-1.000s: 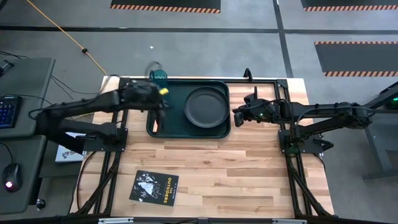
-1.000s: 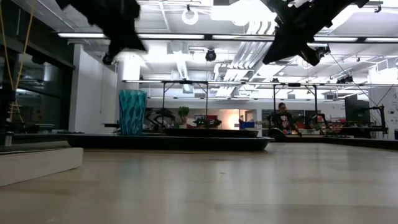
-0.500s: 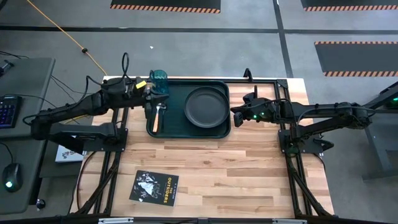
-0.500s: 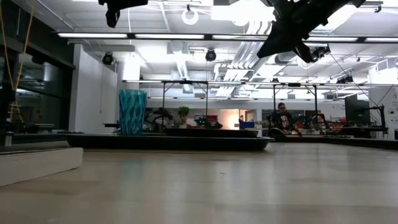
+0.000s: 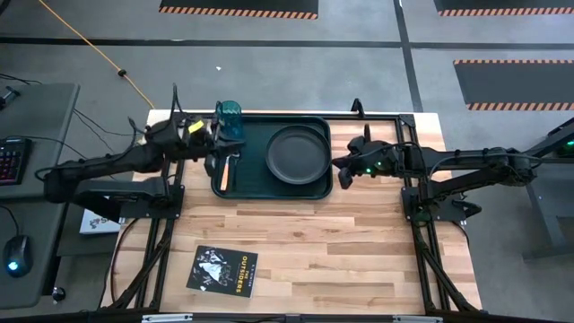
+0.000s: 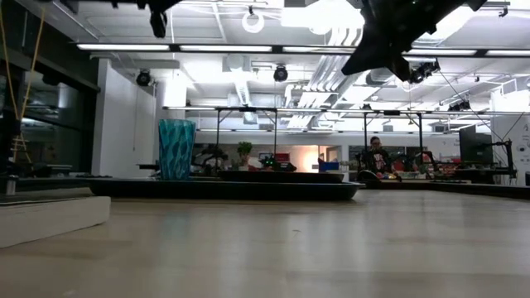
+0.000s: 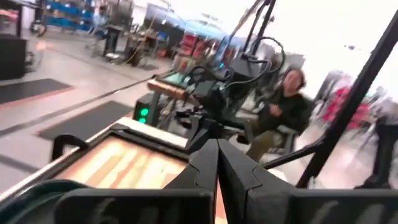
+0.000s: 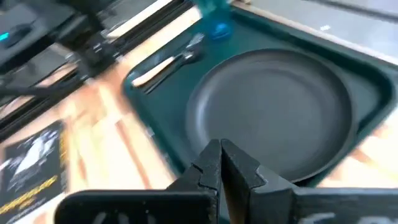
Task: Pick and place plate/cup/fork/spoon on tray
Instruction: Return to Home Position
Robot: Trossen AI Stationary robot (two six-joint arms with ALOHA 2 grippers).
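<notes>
Nearest the camera side of the table lies a black booklet [image 5: 222,270], well apart from the work. Beyond it, the green tray [image 5: 256,187] holds all four items. The plate [image 5: 297,153] sits flat in the tray's right half. The fork [image 5: 228,170] and spoon [image 8: 185,58] lie side by side near the tray's left edge; in the high view the spoon is hard to separate from the fork. The cup [image 5: 230,119] stands upright in the tray's far left corner.

The left gripper [image 5: 213,144] hangs over the tray's left edge, just beside the cup; its fingers meet, empty. The right gripper [image 5: 342,170] hovers at the tray's right edge, fingers together, holding nothing.

Judgement: placement appears complete. The plate is rigid, smooth and likely slippery; take it by the raised rim. The cup is light and liable to tip; pinch it across the wall near the top. The fork and spoon are thin and lie low; grasp each across mid-handle.
</notes>
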